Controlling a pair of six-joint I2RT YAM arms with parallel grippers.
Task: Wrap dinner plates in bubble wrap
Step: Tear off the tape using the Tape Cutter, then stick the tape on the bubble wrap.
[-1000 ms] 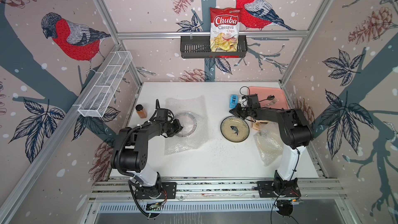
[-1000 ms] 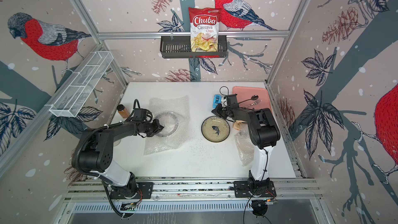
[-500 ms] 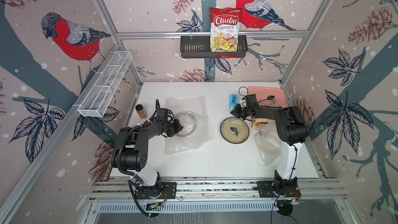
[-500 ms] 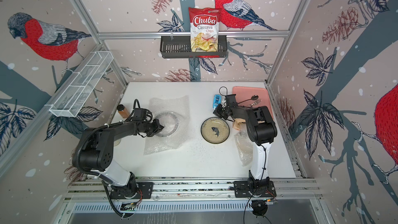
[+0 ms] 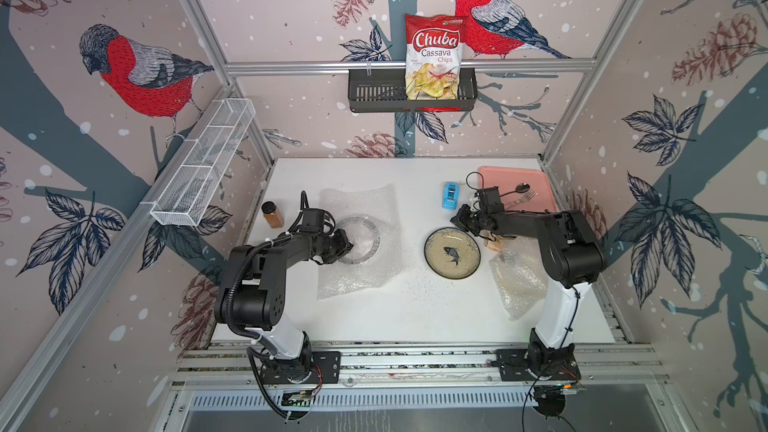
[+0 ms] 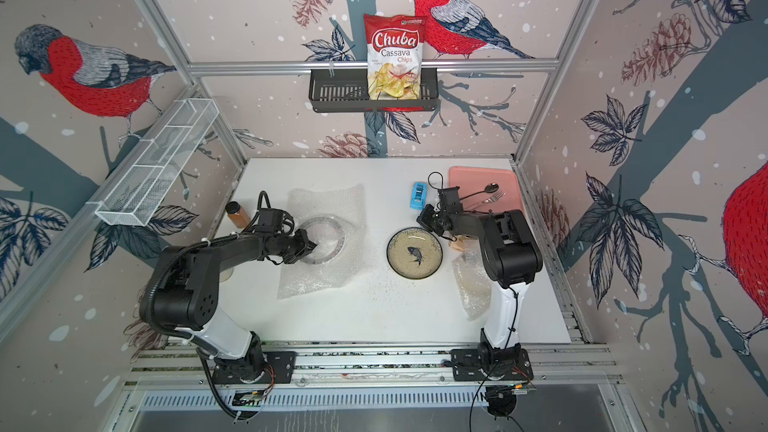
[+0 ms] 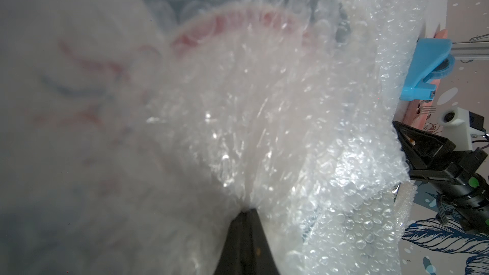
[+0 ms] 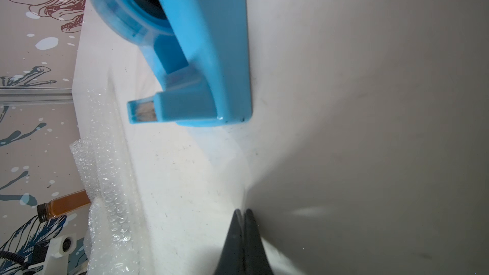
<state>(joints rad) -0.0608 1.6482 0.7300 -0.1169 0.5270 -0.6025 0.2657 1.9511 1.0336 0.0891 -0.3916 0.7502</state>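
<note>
Bubble wrap (image 5: 519,284) lies crumpled at 4 o'clock. At 9 o'clock a flatter bubble wrap sheet (image 5: 361,272) has the white-centred plate (image 5: 365,224) at its middle; the left gripper (image 5: 348,245) is clamped on a bunched fold of it over the plate's rim. The fish plate (image 5: 452,252) sits bare at 3 o'clock. Just beyond, the right gripper (image 5: 458,219) has its jaws pressed together near the blue tape dispenser (image 5: 449,195) at 1 o'clock. A spice bottle (image 5: 272,214) stands at 10, a pink tray (image 5: 515,176) at 2. On the back wall a bag (image 5: 434,60) reads "Chuba Cassava Chips".
</note>
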